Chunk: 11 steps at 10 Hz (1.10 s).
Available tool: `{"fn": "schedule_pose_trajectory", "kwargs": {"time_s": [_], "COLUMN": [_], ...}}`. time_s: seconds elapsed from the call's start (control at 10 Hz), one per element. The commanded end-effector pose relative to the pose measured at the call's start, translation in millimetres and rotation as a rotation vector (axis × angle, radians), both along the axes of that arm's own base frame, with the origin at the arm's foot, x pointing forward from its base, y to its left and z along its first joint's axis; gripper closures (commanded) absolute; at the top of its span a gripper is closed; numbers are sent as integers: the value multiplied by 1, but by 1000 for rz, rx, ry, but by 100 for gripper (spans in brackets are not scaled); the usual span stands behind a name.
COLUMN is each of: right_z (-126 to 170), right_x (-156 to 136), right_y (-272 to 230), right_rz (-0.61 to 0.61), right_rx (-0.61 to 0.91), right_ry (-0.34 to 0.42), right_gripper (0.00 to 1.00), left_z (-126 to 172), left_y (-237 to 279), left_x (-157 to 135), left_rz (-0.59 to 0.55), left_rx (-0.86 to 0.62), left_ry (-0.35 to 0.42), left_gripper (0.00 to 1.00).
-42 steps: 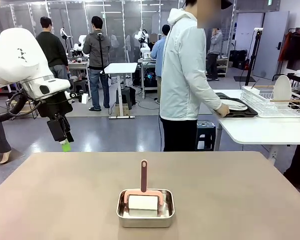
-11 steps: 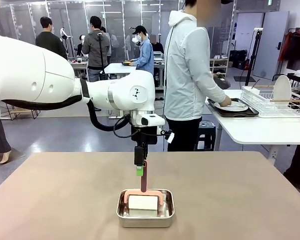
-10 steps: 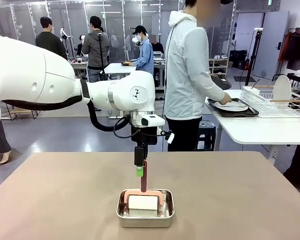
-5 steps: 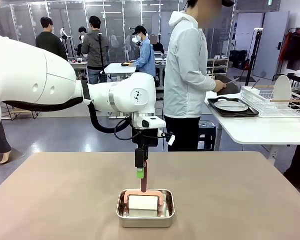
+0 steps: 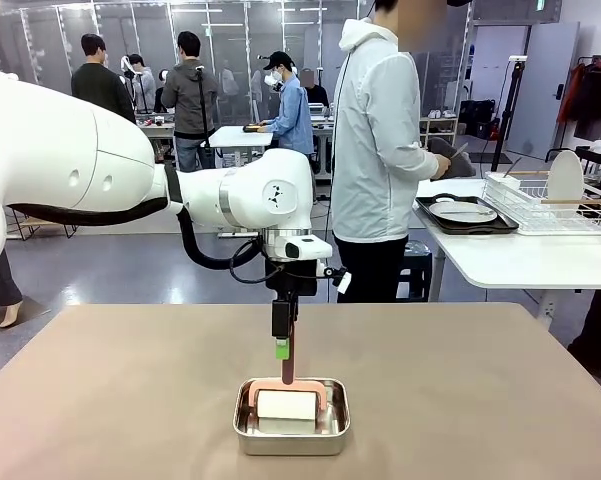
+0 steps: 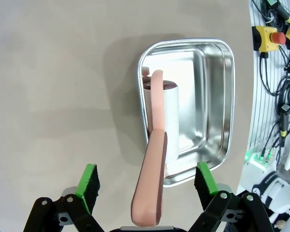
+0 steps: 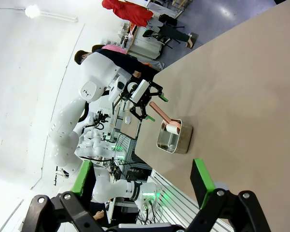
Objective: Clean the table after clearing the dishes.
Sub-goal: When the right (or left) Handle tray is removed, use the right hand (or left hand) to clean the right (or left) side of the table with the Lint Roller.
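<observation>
Left end effector (image 6: 147, 180) spread, straddling upright pink handle (image 5: 288, 366) of cleaning roller (image 6: 170, 116); pads clear on both sides. Roller stands in steel pan (image 6: 217, 96), mid-bench (image 5: 130, 400). Right end effector (image 7: 142, 176) spread, well apart.

Steel pan (image 5: 291, 446) holds a white roller (image 5: 286, 404), its pink handle upright; person in pale hooded jacket (image 5: 378, 150) stands beside white side table (image 5: 520, 262) bearing wire rack (image 5: 536, 212); other people (image 5: 193, 95) stand farther back.
</observation>
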State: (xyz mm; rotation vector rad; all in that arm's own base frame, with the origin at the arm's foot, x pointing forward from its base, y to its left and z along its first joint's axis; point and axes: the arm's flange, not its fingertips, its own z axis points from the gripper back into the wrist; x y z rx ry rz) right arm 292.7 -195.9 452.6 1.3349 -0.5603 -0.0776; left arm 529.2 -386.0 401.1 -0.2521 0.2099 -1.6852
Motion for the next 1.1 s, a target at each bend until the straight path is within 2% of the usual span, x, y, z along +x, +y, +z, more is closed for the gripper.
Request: {"fn": "schedule_pose_trajectory", "kwargs": {"time_s": [0.0, 0.8, 1.0], "right_z": [2, 2, 2], "right_x": [-1, -1, -1], "right_y": [2, 2, 2], "right_rz": [6, 6, 6], "right_rx": [2, 2, 2], "right_ry": [-8, -8, -8], "right_gripper": [0, 0, 0], "left_z": [-3, -1, -1], "left_y": [1, 2, 2], "left_x": [-5, -3, -4], "left_rz": [25, 38, 43], "left_rx": [-29, -48, -40], "left_ry": [-2, 10, 17], "left_gripper": [11, 86, 100]}}
